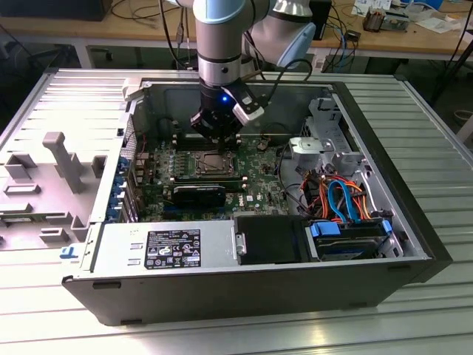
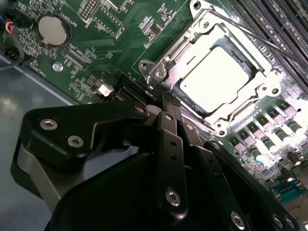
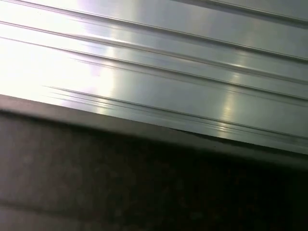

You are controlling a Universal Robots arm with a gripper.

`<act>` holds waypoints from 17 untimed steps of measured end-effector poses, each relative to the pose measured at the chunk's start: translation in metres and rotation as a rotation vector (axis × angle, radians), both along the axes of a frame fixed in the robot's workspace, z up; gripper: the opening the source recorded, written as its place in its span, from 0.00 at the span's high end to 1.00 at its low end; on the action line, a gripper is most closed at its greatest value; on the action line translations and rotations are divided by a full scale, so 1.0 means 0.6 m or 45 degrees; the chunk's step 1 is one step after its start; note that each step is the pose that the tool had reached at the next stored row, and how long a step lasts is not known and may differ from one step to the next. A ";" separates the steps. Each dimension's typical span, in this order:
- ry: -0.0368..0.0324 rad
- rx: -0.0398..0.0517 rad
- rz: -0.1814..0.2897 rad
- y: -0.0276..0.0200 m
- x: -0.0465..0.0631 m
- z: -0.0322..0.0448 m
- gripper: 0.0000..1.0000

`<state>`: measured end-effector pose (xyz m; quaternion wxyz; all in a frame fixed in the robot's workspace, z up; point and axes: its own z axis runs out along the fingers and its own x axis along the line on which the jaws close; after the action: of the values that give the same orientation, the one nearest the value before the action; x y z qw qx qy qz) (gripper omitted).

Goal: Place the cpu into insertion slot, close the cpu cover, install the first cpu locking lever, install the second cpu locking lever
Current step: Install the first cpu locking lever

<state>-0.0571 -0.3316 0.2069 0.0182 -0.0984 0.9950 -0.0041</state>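
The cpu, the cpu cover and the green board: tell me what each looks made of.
The cpu: pale silver-grey metal top, matte with soft glare. The cpu cover: thin bright metal frame, shiny, probably stamped steel, closed around the cpu. The green board: looks like lacquered circuit laminate, glossy green, with small soldered parts.

Electronics lab: cable-strewn workbenches (image 1: pixel 414 37), opened computer case (image 1: pixel 244 222).

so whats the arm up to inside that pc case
The arm's gripper is down inside the open computer case, just above the motherboard's insertion slot. In the second wrist view the cpu already sits in the socket with the cpu cover closed over it. The gripper, fingers together, is right at the socket's edge.
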 end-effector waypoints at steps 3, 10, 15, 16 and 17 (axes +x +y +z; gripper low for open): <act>0.0000 0.000 0.001 0.0031 -0.001 0.000 0.89; 0.0002 -0.001 0.005 0.0082 -0.004 0.000 0.89; 0.0008 -0.005 0.026 0.0142 -0.005 0.002 0.89; 0.0008 -0.005 0.029 0.0142 -0.005 0.002 0.89; 0.0006 -0.005 0.030 0.0144 -0.005 0.002 0.89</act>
<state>-0.0601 -0.3230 0.2080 0.0178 -0.1103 0.9937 -0.0057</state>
